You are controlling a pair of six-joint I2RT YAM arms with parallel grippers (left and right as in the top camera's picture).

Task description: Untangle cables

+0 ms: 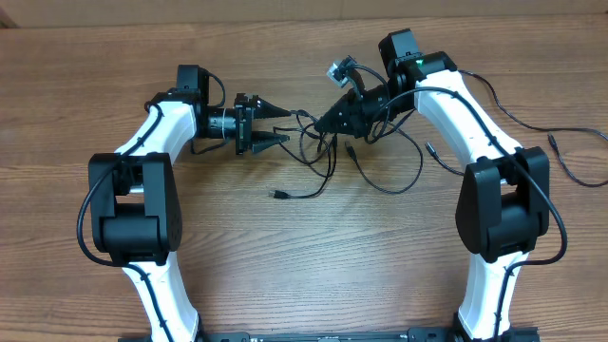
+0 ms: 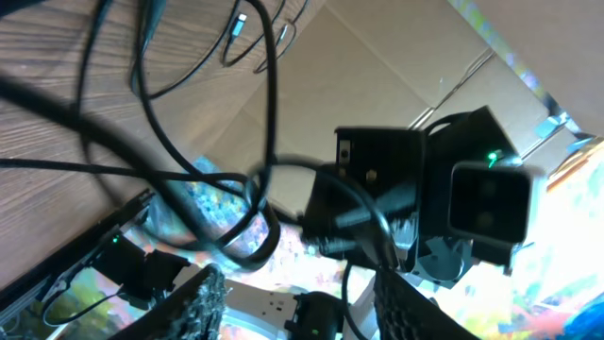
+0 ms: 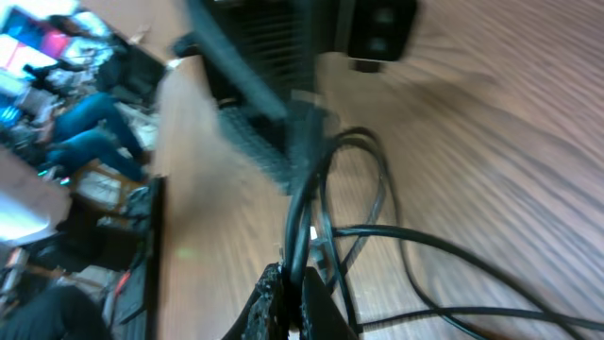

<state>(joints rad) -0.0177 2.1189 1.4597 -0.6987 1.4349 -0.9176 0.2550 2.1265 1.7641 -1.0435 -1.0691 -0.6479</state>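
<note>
The cables (image 1: 310,142) are a loose tangle of thin black cords in the middle of the wooden table, between my two grippers. One strand trails to a small plug (image 1: 281,195) nearer the front. My left gripper (image 1: 277,125) points right at the tangle's left edge and is open. In the left wrist view nothing lies between its fingers (image 2: 203,307), and the cables (image 2: 273,104) loop just ahead of them. My right gripper (image 1: 325,122) is at the tangle's upper right. In the right wrist view it (image 3: 294,291) is shut on a cable strand (image 3: 304,212).
Another thin black cord (image 1: 570,166) lies on the table to the right of the right arm. A long loop (image 1: 410,176) spreads out below the right gripper. The two arm bases (image 1: 133,218) (image 1: 503,209) stand at the front left and right.
</note>
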